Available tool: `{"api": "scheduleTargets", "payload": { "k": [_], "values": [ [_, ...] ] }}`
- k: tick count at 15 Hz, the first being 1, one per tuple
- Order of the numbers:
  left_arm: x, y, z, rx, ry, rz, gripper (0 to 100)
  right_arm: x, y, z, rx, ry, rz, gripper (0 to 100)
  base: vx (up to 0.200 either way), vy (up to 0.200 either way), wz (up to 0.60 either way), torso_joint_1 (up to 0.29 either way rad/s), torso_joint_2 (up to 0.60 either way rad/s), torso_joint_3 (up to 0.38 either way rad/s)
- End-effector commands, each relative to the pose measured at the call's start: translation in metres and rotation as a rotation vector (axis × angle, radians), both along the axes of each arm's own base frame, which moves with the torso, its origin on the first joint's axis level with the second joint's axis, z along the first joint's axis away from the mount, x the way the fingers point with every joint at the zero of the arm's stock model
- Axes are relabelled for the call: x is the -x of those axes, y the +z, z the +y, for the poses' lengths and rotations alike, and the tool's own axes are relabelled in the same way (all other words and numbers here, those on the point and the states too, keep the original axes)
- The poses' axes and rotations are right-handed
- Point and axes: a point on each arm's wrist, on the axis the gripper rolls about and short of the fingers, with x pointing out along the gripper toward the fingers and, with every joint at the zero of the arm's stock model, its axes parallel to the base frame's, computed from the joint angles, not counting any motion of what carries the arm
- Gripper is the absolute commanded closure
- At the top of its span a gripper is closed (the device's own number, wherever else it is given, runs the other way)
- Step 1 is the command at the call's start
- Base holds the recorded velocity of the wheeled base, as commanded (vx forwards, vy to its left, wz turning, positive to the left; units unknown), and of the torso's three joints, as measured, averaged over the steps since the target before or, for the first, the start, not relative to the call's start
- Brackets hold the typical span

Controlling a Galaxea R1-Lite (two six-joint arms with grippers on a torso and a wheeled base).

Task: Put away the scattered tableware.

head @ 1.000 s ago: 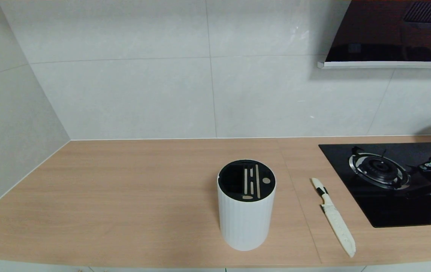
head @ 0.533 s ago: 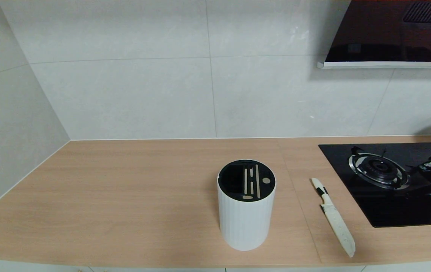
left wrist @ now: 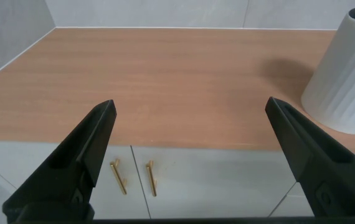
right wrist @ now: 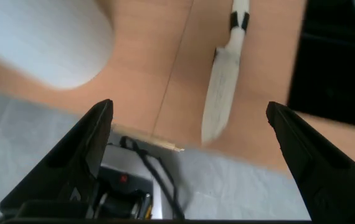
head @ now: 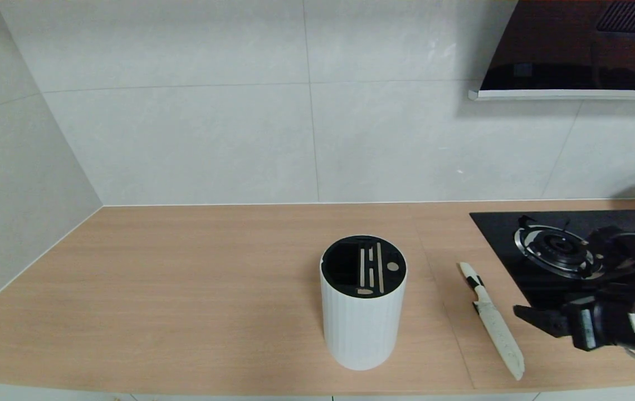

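Right claw [right wrist: 189, 109], spread wide, hovers seemingly just beside the knife [right wrist: 224, 93].

CHANGE: right arm has come into the head view from the right | right gripper [head: 533, 319] now sits low over the front of the bench [head: 184, 289], just right of the knife [head: 491, 318] blade, not touching it | arm now covers the hob [head: 498, 236] front corner and the teal-tipped handle seen earlier.
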Motion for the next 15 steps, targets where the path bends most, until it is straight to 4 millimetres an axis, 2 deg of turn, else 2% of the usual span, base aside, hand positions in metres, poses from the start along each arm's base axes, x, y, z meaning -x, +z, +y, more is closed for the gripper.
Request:
{"api": "scheduleTargets", "payload": {
  "k": [1, 6, 11, 12, 15],
  "values": [
    [0.0, 0.0, 0.0, 0.002, 0.001, 0.0, 0, -0.062, -0.066, 0.017, 0.1, -0.038, 0.112, 0, 0.0, 0.0, 0.0, 0.0, 0.0, 0.0],
    [0.0, 0.0, 0.0, 0.0, 0.0, 0.0, 0, -0.09, -0.104, 0.018, 0.13, -0.105, 0.078, 0, 0.0, 0.0, 0.0, 0.0, 0.0, 0.0],
    [0.0, 0.0, 0.0, 0.0, 0.0, 0.0, 0, -0.112, -0.139, 0.01, 0.135, -0.17, 0.051, 0, 0.0, 0.0, 0.0, 0.0, 0.0, 0.0],
    [0.0, 0.0, 0.0, 0.002, 0.001, 0.0, 0, -0.118, -0.152, 0.01, 0.125, -0.182, 0.053, 0, 0.0, 0.0, 0.0, 0.0, 0.0, 0.0],
    [0.0, 0.0, 0.0, 0.0, 0.001, 0.0, 0, -0.122, -0.158, 0.01, 0.111, -0.192, 0.032, 0, 0.0, 0.0, 0.0, 0.0, 0.0, 0.0]
  ]
}}
